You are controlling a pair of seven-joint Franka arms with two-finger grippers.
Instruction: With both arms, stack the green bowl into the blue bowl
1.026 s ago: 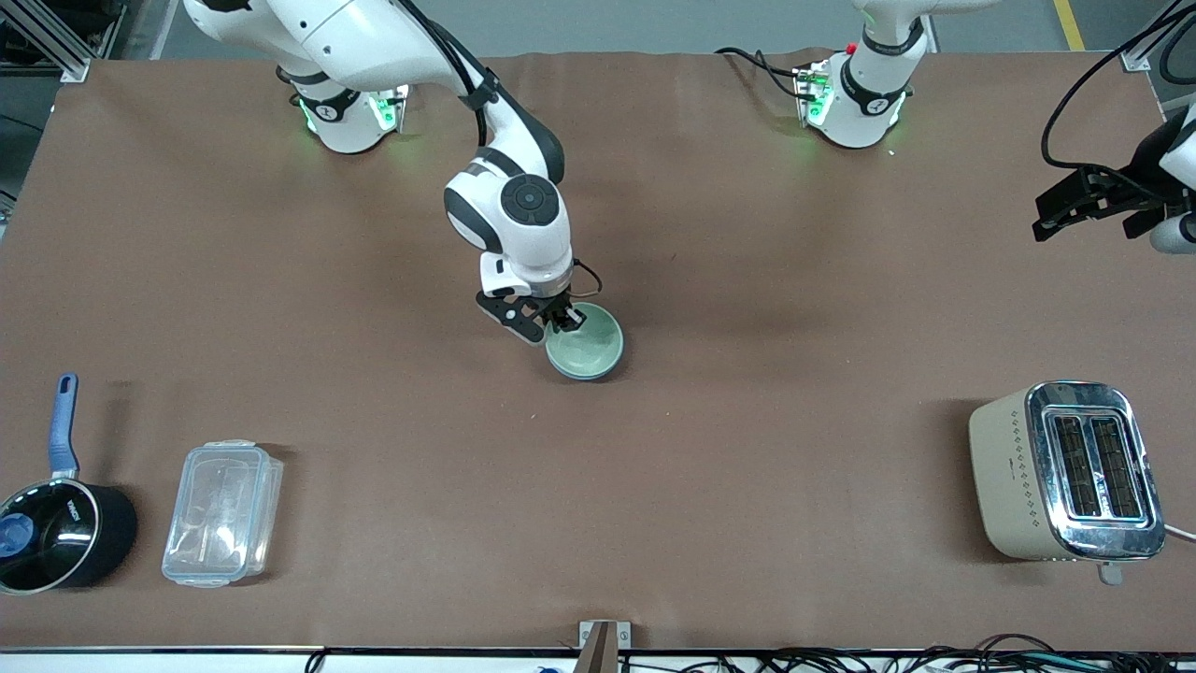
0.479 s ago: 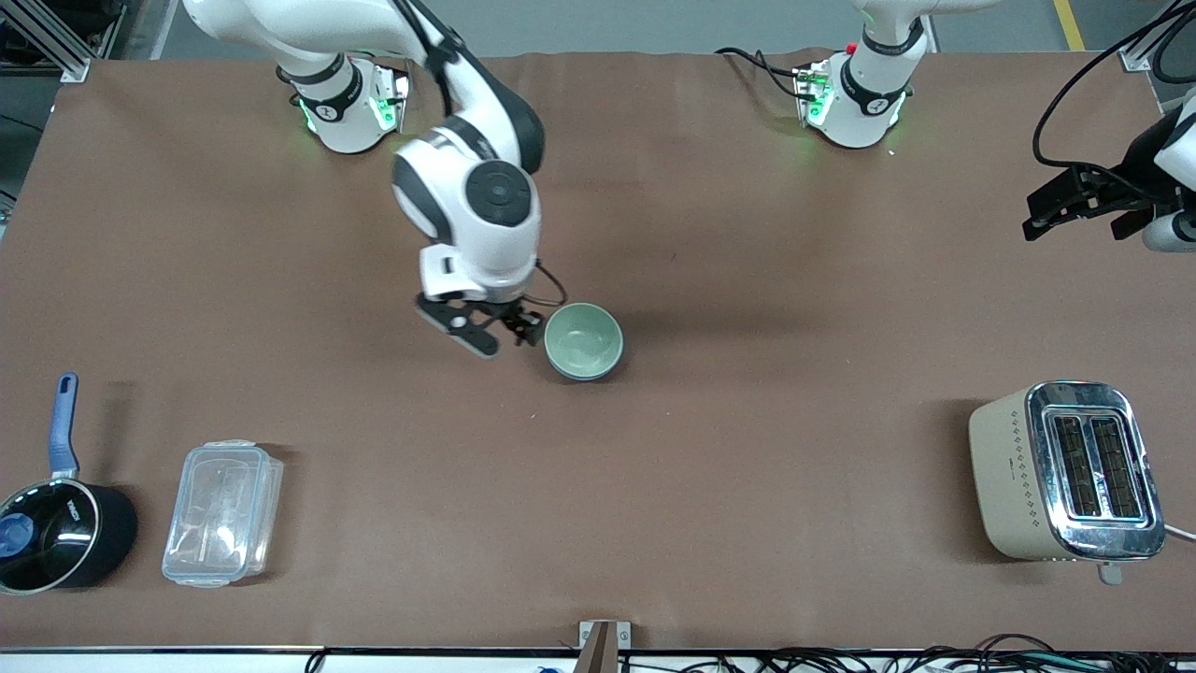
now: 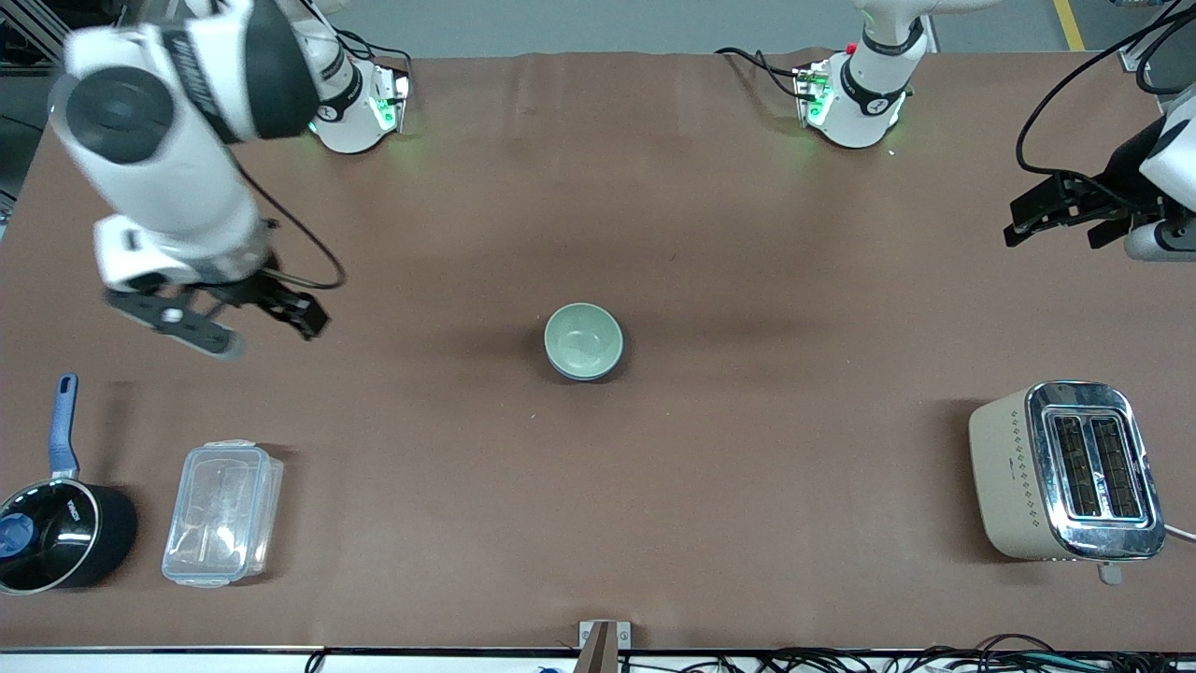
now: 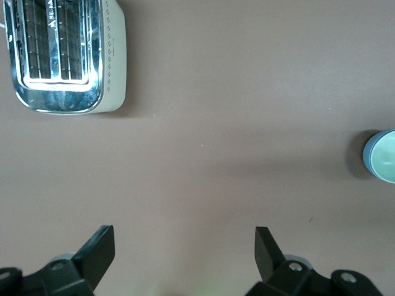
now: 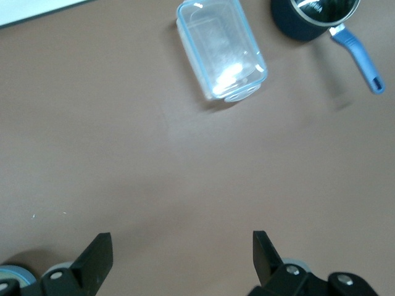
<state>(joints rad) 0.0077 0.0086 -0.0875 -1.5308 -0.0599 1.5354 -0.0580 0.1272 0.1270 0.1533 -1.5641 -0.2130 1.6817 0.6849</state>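
Two bowls sit nested mid-table, the green bowl (image 3: pixel 583 339) inside the blue bowl (image 3: pixel 572 373), so the stack looks done; the right gripper (image 3: pixel 229 322) hangs with fingers apart over bare table toward the right arm's end from the bowls, and the left gripper (image 3: pixel 1065 213), also spread wide, waits toward the left arm's end from them.

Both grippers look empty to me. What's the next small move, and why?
Probably none beyond parking the arms: the green bowl already sits nested in the blue bowl, and the right gripper and left gripper hang open, away from the stack.

The front camera hangs high, facing both bases across the table (image 3: pixel 710 234). Each wrist camera looks straight down; the left shares the toaster (image 3: pixel 1065 472) (image 4: pixel 62 55), the right the clear container (image 3: pixel 222 512) (image 5: pixel 221 49).
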